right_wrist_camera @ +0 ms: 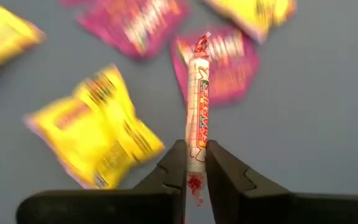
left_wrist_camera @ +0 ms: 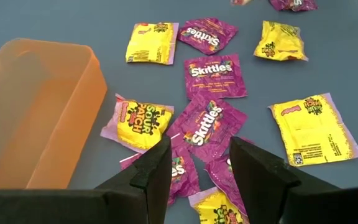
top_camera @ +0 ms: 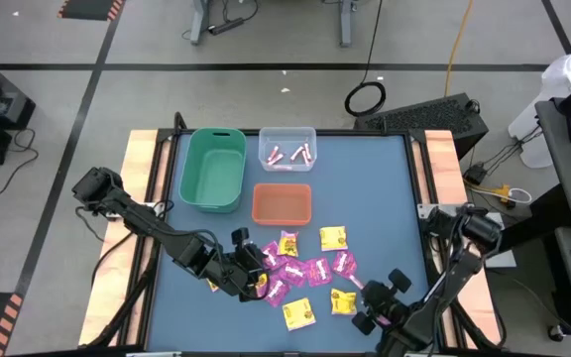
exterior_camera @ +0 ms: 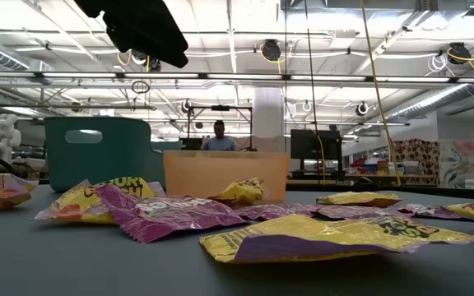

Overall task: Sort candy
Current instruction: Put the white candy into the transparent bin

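The right gripper (right_wrist_camera: 196, 167) is clamped on one end of a thin pale candy stick (right_wrist_camera: 197, 118), its two dark fingers (right_wrist_camera: 174, 163) pinching the wrapper so that the stick juts straight forward past them. In the high view this gripper (top_camera: 365, 297) sits at the near right of the blue table (top_camera: 385, 198), just beside a yellow packet (top_camera: 343, 301).

The left gripper (left_wrist_camera: 197, 168) has its jaws spread, nothing between them, over the heap of sweets (magenta Skittles packets (left_wrist_camera: 207, 121) and yellow Sour Patch packets (left_wrist_camera: 138, 121) lying mixed and partly overlapping). From above, it (top_camera: 256, 273) is at the left edge of that heap, near the table's front.

Beyond the heap stands an orange bin (top_camera: 282, 203), and farther back a green bin (top_camera: 213, 169) beside a clear bin (top_camera: 286, 134) that holds a few pale sticks (top_camera: 290, 154). In the low view a person (exterior_camera: 219, 136) shows far behind the table.
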